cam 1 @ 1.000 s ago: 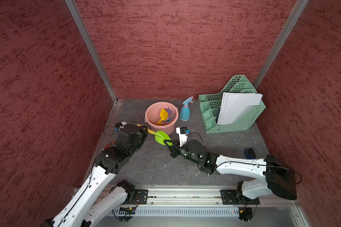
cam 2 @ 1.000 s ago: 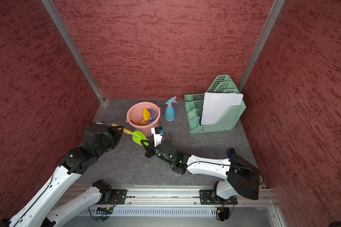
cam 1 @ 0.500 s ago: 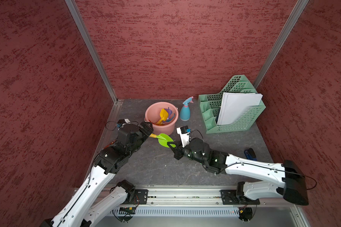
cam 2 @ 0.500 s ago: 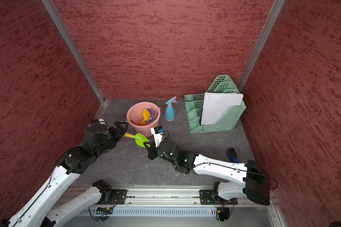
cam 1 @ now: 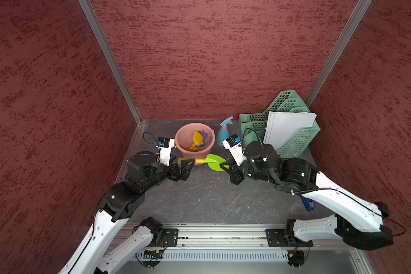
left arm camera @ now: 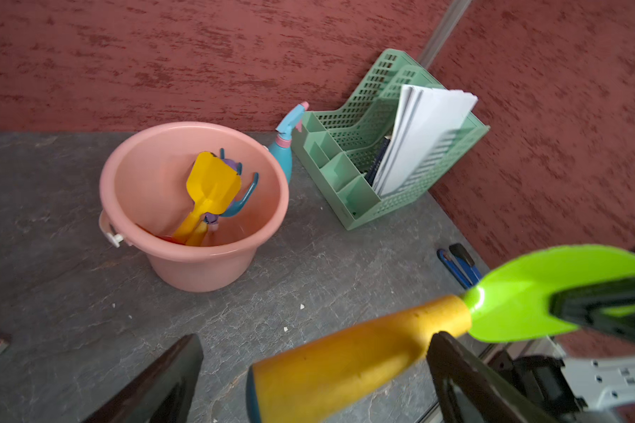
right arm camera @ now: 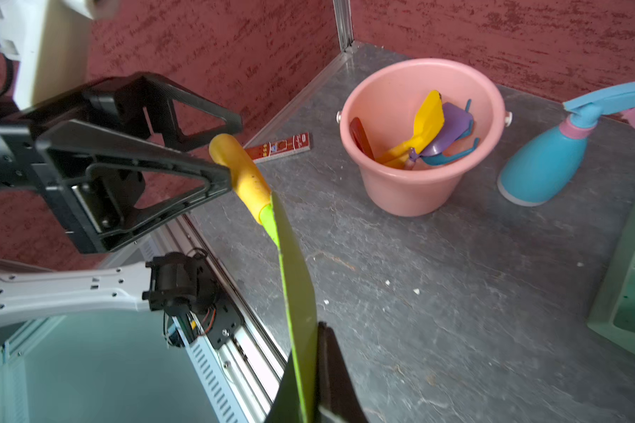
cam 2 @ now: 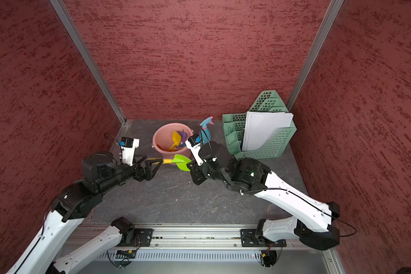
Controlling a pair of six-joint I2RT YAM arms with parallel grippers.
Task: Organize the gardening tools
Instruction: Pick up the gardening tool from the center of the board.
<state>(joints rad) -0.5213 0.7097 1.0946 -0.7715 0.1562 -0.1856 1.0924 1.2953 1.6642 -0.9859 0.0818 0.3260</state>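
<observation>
Just before the pink plastic bucket (cam 1: 184,137), off the desk (cam 1: 199,201), your right claw (cam 1: 225,164) pinches the green blade of the yellow-handled toy trowel (cam 1: 214,162); your left claw (right arm camera: 232,152) gapes around its handle. Both top views hide the flat red packet (right arm camera: 279,147) that the right wrist view shows.

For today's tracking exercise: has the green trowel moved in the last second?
Yes: the green trowel has shifted right, judged against the pink bucket, toward the green file rack.

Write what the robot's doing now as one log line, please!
right gripper: shut on green plastic trowel with yellow handle, at blade | left gripper: open around handle | pink plastic bucket: holds other tools
</observation>
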